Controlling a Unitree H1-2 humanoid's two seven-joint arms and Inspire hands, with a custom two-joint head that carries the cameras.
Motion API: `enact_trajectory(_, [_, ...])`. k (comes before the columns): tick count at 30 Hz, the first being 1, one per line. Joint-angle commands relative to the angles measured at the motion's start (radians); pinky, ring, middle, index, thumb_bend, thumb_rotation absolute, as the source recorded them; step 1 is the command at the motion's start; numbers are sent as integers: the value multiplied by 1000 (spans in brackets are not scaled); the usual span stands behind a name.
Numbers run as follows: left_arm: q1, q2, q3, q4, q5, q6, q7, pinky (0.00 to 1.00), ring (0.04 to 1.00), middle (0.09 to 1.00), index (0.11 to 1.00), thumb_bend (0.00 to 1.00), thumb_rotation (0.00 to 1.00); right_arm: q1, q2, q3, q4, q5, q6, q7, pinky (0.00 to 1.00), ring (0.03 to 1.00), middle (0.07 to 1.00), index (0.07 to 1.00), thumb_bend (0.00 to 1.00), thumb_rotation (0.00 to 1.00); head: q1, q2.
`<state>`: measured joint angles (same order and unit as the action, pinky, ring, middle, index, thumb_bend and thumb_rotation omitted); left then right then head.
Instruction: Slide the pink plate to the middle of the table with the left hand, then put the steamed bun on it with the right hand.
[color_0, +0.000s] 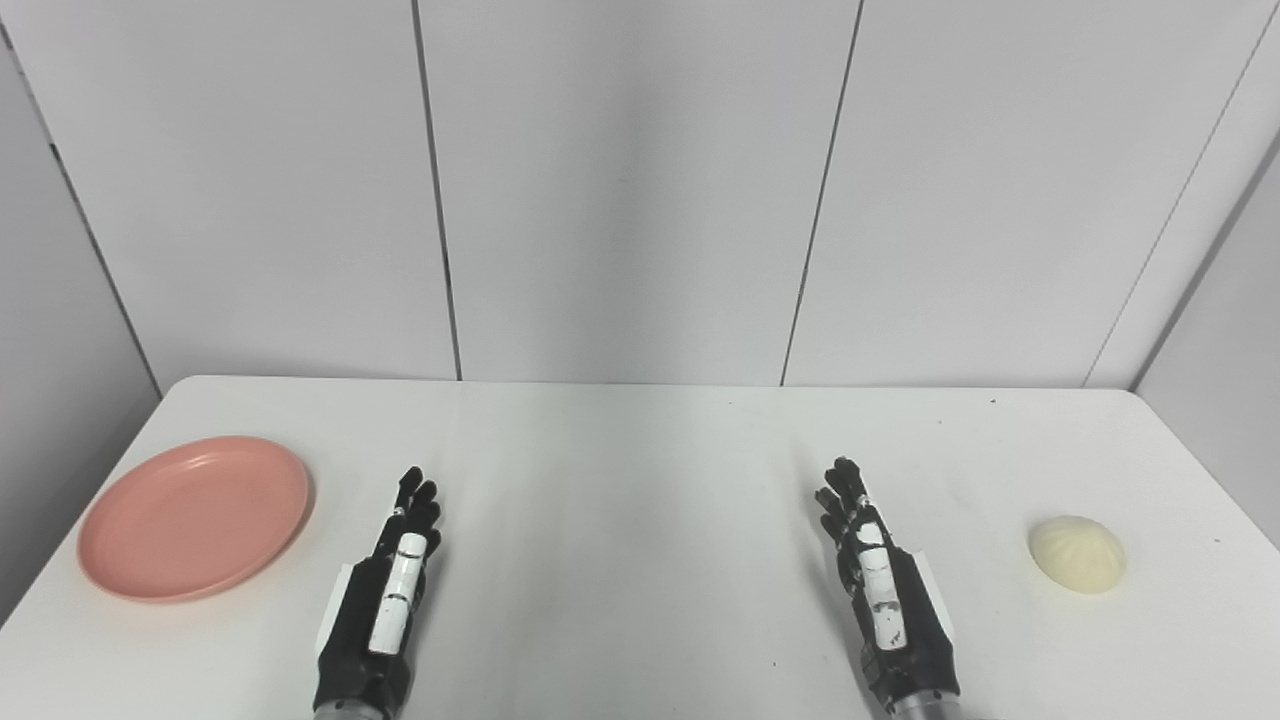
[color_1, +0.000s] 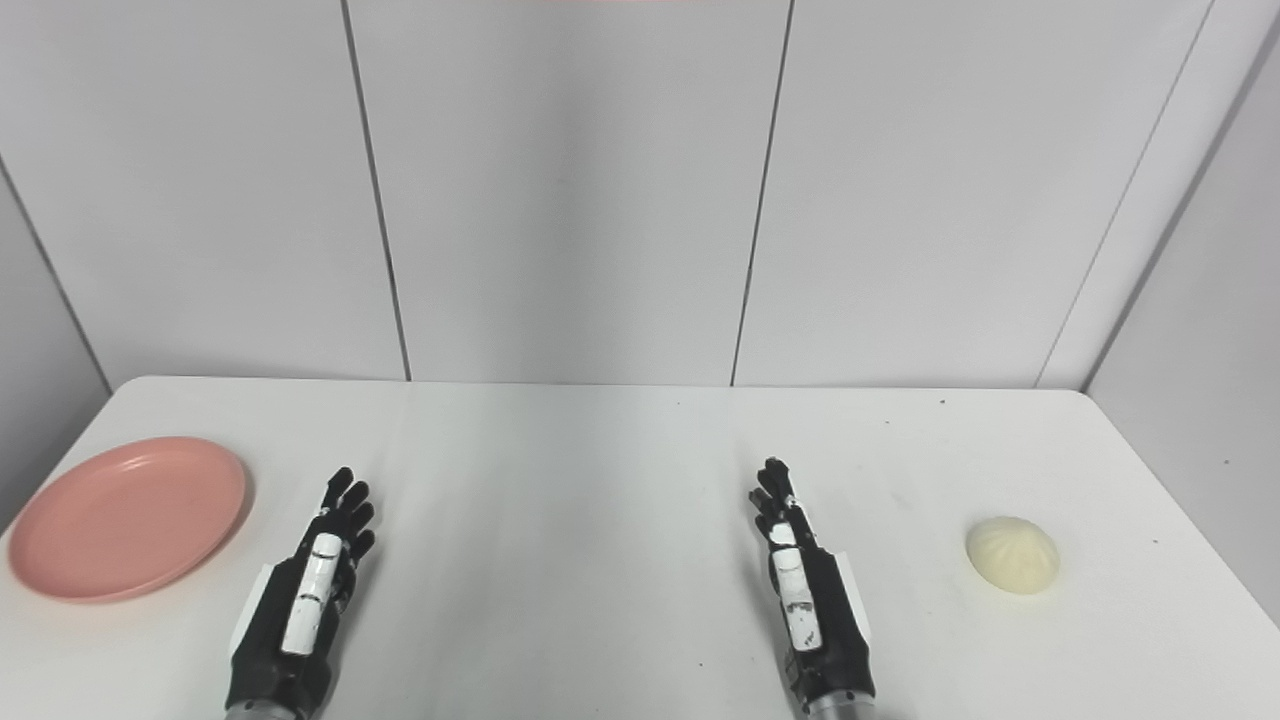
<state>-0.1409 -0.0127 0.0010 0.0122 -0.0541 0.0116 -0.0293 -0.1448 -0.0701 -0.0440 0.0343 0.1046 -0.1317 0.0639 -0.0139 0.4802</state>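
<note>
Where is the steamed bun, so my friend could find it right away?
Start at the white table and look to its right side, past the right hand. There sits the steamed bun, alone and untouched. It is a small, pale cream dome with pleats, unlike the flat pink plate far left.

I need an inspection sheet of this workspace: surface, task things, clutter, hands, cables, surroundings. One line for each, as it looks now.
Surface: white table, a few small dark specks.
Task things: pink plate near the left edge, nothing on it; steamed bun on the table at the right.
Clutter: nothing seen.
Hands: left hand and right hand both open, fingers pointing forward, holding nothing, apart from plate and bun.
Cables: nothing seen.
Surroundings: pale wall panels with dark vertical seams behind the table.
</note>
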Motion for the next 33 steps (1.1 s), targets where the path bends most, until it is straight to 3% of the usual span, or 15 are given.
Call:
enact_trajectory(1, [-33, 0, -3, -31, -1, -16, -4, 1000, 1000, 1000, 1000, 633, 900, 20, 1, -2, 15, 6, -16, 4, 991, 958, 970, 965, 868, 987, 0, 1])
enact_trajectory(8, [-33, -6, -18, -20, 42, -21, 12, 1000, 1000, 1000, 1000, 617, 886, 22, -9, -12, 23, 41, -14, 21, 999, 964, 972, 975, 827, 977, 67, -15])
enact_trajectory(18, [-41, -52, -39, 23, 61, -54, 40, 1000, 1000, 1000, 1000, 629, 885, 14, -55, -32, 74, 77, -40, 56, 1000, 984, 988, 990, 833, 997, 175, -50])
enact_trajectory(27, [-47, -68, -47, 54, 73, -92, 47, 1000, 1000, 1000, 1000, 635, 911, 9, -74, -42, 101, 85, -57, 73, 1000, 985, 989, 992, 785, 1000, 209, -61])
enact_trajectory(33, [-49, -67, -43, 72, 73, -105, 47, 1000, 1000, 1000, 1000, 643, 914, 7, -74, -41, 112, 81, -65, 72, 1000, 978, 981, 984, 806, 1000, 209, -72])
